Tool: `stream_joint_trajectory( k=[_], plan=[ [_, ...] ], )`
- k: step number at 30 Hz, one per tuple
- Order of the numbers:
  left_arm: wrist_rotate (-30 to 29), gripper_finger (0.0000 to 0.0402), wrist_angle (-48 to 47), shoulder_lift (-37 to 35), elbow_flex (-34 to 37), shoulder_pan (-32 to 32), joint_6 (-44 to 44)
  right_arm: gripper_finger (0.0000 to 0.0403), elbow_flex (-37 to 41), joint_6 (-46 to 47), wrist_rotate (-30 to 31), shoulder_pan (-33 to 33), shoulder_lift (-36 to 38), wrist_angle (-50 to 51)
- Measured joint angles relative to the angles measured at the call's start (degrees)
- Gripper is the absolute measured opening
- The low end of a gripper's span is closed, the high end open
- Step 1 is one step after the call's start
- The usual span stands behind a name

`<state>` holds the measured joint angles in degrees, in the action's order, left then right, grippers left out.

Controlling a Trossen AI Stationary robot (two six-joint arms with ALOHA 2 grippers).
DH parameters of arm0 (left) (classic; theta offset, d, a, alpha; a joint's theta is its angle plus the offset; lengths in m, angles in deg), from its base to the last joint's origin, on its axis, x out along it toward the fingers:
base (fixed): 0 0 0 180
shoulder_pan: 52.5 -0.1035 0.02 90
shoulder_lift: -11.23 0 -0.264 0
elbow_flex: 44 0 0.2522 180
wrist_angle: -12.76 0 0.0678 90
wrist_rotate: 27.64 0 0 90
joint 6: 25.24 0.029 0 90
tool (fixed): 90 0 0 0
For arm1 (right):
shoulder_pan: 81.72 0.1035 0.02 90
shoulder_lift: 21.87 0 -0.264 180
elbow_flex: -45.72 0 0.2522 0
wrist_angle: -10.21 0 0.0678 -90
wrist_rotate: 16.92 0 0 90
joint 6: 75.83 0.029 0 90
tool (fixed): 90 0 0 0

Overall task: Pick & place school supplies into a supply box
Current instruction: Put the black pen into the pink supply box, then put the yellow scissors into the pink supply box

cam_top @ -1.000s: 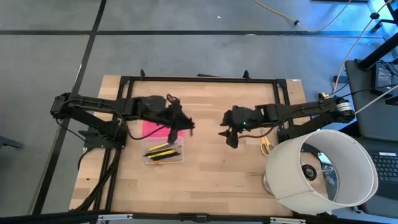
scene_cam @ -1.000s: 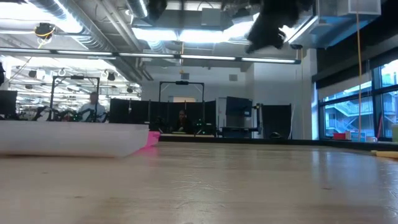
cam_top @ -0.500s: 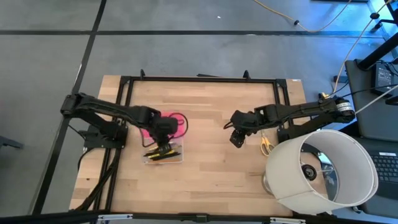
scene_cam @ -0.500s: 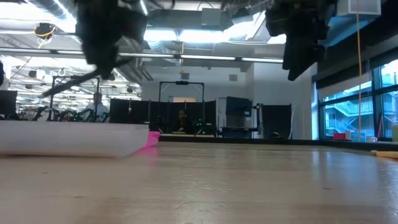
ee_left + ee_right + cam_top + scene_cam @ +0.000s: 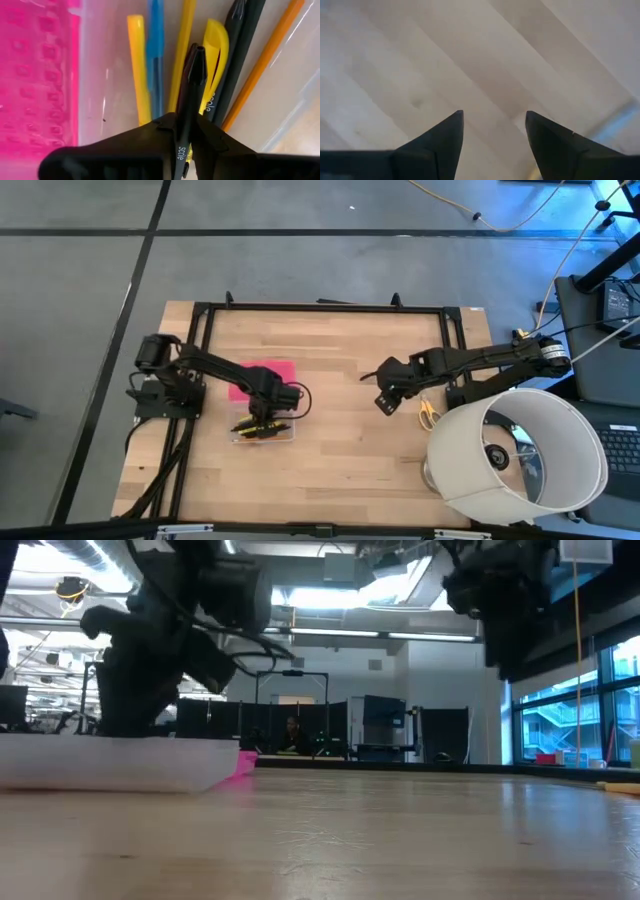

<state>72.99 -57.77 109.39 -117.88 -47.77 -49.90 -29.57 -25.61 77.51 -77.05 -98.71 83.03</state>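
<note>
Gripping a black pen (image 5: 189, 107), the left gripper (image 5: 268, 417) is hovering over the supply box (image 5: 283, 433) on the table (image 5: 340, 450). The right gripper (image 5: 385, 402), fingers spread, is hanging beside the scissors (image 5: 428, 414).

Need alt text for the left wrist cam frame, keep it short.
The left gripper holds a black pen in its shut jaws, pointing it into the clear supply box. Yellow, blue, orange and black pens and pencils already lie side by side inside, with the pink lid along one side.
</note>
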Motion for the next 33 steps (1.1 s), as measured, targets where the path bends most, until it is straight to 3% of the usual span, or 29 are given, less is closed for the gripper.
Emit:
stream_joint_trajectory(
  k=[10, 22, 33],
  plan=[
    [1.0, 0.0053, -0.1, 2.0, 0.0, 0.0, 0.3, 0.0216, 2.2, 3.7, -2.6, 0.0, 0.0, 10.7],
    [1.0, 0.009, -0.1, 1.5, -0.1, 0.0, 0.3, 0.0216, 18.5, 9.6, -13.4, 0.0, 0.0, 9.3],
    [0.9, 0.0091, -0.1, -0.1, -0.1, 0.0, 0.2, 0.0216, 28.1, 10.0, -16.4, 0.0, 0.0, 0.2]
  ],
)
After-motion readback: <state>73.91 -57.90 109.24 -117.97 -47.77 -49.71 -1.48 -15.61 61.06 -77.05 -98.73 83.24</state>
